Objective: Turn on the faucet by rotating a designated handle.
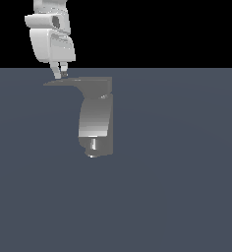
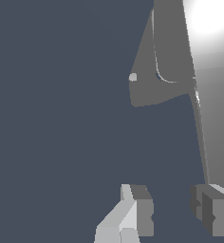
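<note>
A flat blue-gray floor (image 1: 187,197) fills the lower part of the exterior view and meets a black backdrop along a straight horizon; it spreads bare and level on every side of the one fixture standing on it, with wide room toward both the exterior view's left and right; the white arm (image 1: 51,34) comes down from the top edge at the exterior view's left, its boxy wrist hanging above the horizon line; the faucet (image 1: 96,115) stands near the middle, a gray curved blocky body lit along its front face, its right edge straight and vertical, its left edge bowing inward; at its lower end a small cylindrical nozzle stub (image 1: 93,143) points down, close to the floor; the handle (image 1: 64,82), a thin flat lever, runs from the faucet's top toward the exterior view's left and tapers to a point, its edge nearly level; the gripper (image 1: 60,74) sits just above that pointed end, very near it, though whether it touches cannot be told; in the wrist view the fingers (image 2: 137,213) stand apart with open space between them, holding nothing, and the handle's narrow end reaches down behind the right finger.
</note>
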You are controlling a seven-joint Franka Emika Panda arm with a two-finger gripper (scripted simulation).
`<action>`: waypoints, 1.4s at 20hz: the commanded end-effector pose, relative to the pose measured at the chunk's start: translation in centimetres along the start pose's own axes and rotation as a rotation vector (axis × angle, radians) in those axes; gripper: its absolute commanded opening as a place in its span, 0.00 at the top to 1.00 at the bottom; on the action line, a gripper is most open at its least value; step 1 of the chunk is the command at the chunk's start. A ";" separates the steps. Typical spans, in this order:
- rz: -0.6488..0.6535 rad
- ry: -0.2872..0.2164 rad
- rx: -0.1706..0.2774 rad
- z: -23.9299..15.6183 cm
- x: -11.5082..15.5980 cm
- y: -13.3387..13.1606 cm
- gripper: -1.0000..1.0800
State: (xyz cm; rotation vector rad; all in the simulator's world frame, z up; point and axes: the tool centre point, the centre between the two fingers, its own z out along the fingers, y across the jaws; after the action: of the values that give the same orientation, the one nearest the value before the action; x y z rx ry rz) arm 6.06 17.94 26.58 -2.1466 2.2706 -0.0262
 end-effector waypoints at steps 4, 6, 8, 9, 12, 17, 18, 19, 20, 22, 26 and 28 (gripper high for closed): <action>0.016 0.002 -0.024 1.8 0.4 -0.1 1.00; 0.010 0.000 0.002 0.0 0.0 -0.3 1.00; 0.011 0.000 0.001 0.1 0.0 0.3 1.00; 0.011 0.000 0.000 0.1 0.0 0.6 1.00; 0.011 0.000 -0.002 0.2 0.0 1.4 1.00; 0.012 0.001 -0.005 0.4 0.0 2.9 1.00; 0.012 0.001 -0.006 0.5 0.0 3.2 1.00; 0.012 0.001 -0.007 0.5 0.0 3.5 1.00; 0.013 0.001 -0.007 0.6 0.0 3.8 1.00; 0.013 0.001 -0.009 0.7 0.0 4.5 1.00; 0.014 0.001 -0.012 0.8 -0.1 5.7 1.00; 0.014 0.001 -0.013 0.9 -0.1 6.3 1.00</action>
State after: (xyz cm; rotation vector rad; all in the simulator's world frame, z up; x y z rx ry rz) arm 0.64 18.43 26.14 -2.1279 2.2827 -0.0243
